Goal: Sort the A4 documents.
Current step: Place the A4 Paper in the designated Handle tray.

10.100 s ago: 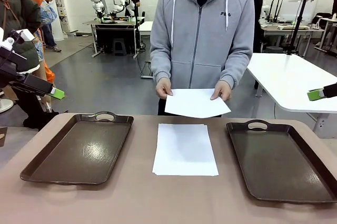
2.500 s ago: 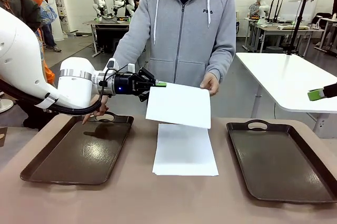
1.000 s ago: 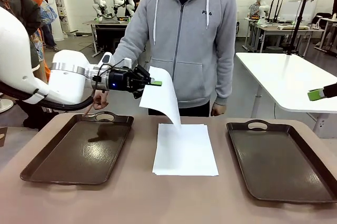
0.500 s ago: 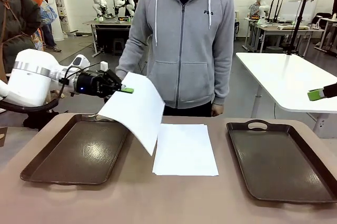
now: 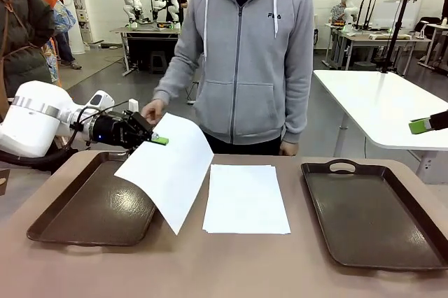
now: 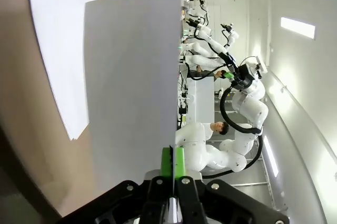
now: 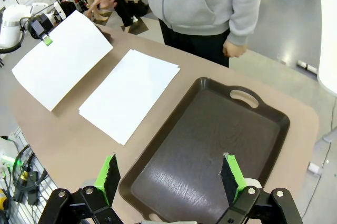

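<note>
Tabletop stack (image 5: pixel 246 199) flat — wrist view catches left jaws clamping sheet (image 6: pixel 131 82)

Your left arm (image 5: pixel 38 119) comes in low from the left, with its wrist stretched out roughly level and pointing toward the middle. The left fingers (image 5: pixel 159 140) are pressed together, their green pads pinching the upper edge of one A4 document (image 5: pixel 168 172), which hangs slanting from them. Your right fingers (image 7: pixel 109 174) are spread wide apart with nothing between them, looking down from above.
</note>
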`<state>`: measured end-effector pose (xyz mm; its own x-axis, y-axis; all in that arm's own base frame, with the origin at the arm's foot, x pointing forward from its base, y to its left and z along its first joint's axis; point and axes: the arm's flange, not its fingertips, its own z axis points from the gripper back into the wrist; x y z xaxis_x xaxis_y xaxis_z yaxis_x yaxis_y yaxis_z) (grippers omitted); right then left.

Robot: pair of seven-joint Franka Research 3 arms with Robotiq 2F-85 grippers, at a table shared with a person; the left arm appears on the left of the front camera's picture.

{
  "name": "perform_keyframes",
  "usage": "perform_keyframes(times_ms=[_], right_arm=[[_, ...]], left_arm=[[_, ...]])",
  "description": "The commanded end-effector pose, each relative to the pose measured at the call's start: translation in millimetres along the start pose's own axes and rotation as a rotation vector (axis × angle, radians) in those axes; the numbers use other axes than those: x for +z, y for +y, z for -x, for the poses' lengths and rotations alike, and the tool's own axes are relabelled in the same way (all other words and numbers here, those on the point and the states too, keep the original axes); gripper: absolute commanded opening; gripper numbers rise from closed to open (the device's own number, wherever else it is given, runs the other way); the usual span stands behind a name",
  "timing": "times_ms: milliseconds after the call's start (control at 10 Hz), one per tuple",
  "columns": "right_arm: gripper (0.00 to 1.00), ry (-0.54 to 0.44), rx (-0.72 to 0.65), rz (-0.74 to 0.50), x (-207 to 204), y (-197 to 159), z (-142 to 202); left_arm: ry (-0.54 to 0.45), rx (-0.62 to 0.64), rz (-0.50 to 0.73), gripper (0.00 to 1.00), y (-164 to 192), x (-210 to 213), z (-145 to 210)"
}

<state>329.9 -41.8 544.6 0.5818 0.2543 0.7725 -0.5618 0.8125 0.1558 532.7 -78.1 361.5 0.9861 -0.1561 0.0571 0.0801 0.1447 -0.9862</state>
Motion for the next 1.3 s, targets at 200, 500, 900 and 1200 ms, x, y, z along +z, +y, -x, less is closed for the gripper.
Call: perform_keyframes(times_ms=[200, 500, 900, 1200], right_arm=[[1.00, -0.007, 0.002, -0.018, -2.8, -1.9, 1.1], [1.00, -0.007, 0.002, -0.018, -2.8, -1.9, 1.1], [1.00, -0.007, 0.002, -0.018, -2.8, -1.9, 1.1], [1.00, -0.007, 0.002, -0.018, -2.8, -1.9, 1.1]], left_arm=[[-0.032, 0.032, -0.212, 0.01, 24.9, 13.2, 17.7], [-0.078, 0.069, -0.424, 0.01, 27.4, 43.9, 24.8], [-0.116, 0.128, -0.602, 0.01, 21.6, 83.1, 32.2], [-0.120, 0.195, -0.737, 0.01, 23.3, 101.8, 28.7]])
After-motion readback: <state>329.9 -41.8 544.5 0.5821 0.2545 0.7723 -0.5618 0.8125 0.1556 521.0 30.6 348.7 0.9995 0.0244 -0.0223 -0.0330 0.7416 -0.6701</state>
